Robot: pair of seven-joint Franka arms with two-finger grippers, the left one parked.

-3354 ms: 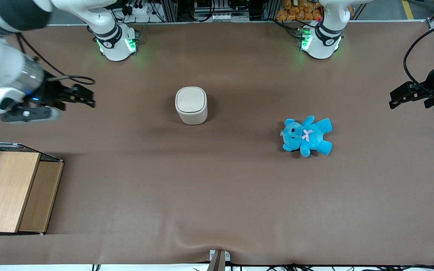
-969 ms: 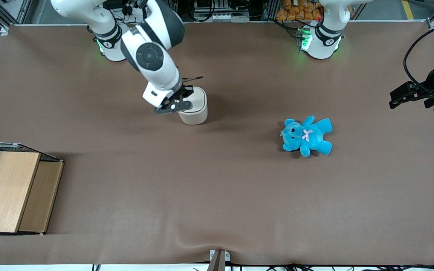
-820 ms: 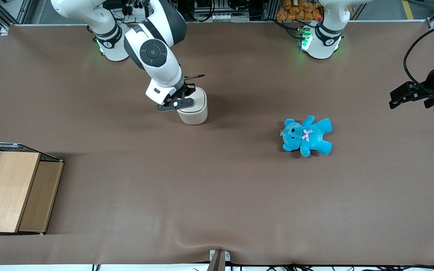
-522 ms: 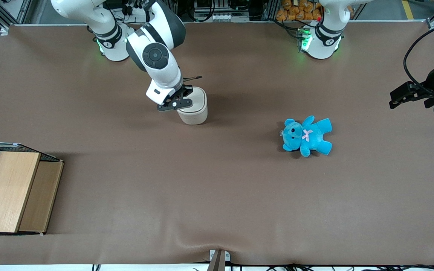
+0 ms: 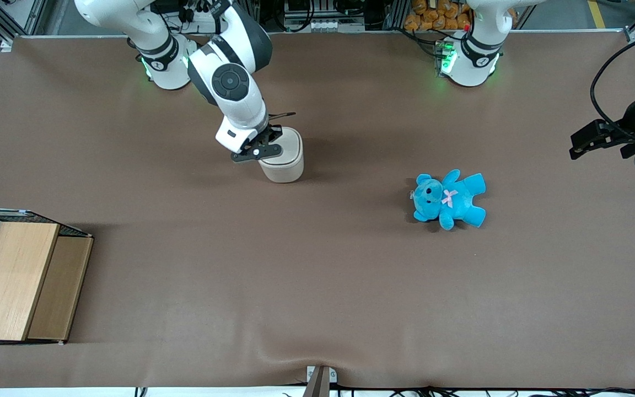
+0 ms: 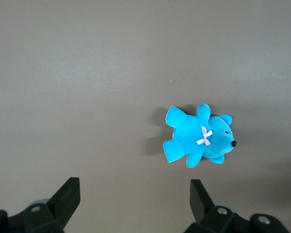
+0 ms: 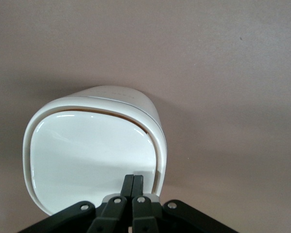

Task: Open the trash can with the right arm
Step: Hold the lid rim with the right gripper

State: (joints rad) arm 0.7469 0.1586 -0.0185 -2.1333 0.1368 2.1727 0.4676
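The cream-white trash can (image 5: 290, 159) stands on the brown table, about midway along it. My right arm (image 5: 230, 82) reaches down over it. Its black gripper (image 5: 267, 144) is shut, with the fingertips together and resting on the flat lid near the can's rim. In the right wrist view the shut gripper (image 7: 133, 178) sits on the glossy lid (image 7: 87, 155) just inside the rim. The lid lies flat in the can (image 7: 136, 99), with a thin dark gap along one edge. The gripper holds nothing.
A blue teddy (image 5: 450, 199) lies on the table toward the parked arm's end; it also shows in the left wrist view (image 6: 199, 138). A wood-panelled wire-mesh box (image 5: 20, 281) stands at the working arm's end, nearer the front camera.
The right arm has swung in from its end of the table to the can, and its fingers have closed. Over the last second it shifted only slightly on the lid.
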